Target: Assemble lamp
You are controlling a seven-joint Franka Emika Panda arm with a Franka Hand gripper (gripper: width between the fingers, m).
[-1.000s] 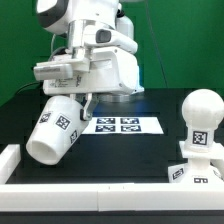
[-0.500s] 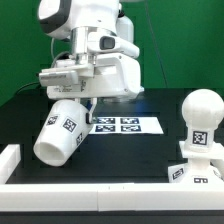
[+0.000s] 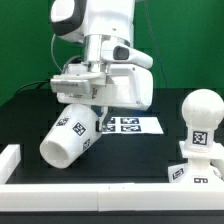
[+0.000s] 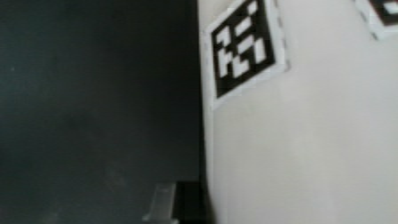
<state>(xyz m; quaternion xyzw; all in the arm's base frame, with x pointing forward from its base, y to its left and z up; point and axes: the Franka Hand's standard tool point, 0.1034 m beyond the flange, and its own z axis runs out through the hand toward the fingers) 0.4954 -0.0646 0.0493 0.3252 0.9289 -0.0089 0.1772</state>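
At the near right, the bulb (image 3: 202, 122) is standing upright in the base (image 3: 192, 171). Left of centre, the shade (image 3: 71, 138) is being held tilted — long axis slanting, open end down-left — by the gripper (image 3: 97, 112), jaws clamped on its rim. Behind, the marker board (image 3: 126, 125) is lying flat.

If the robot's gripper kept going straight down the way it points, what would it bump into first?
Probably the black table. The gripper points down, shut on the tilted shade, and nothing else seems to lie under it, though depth is hard to judge.
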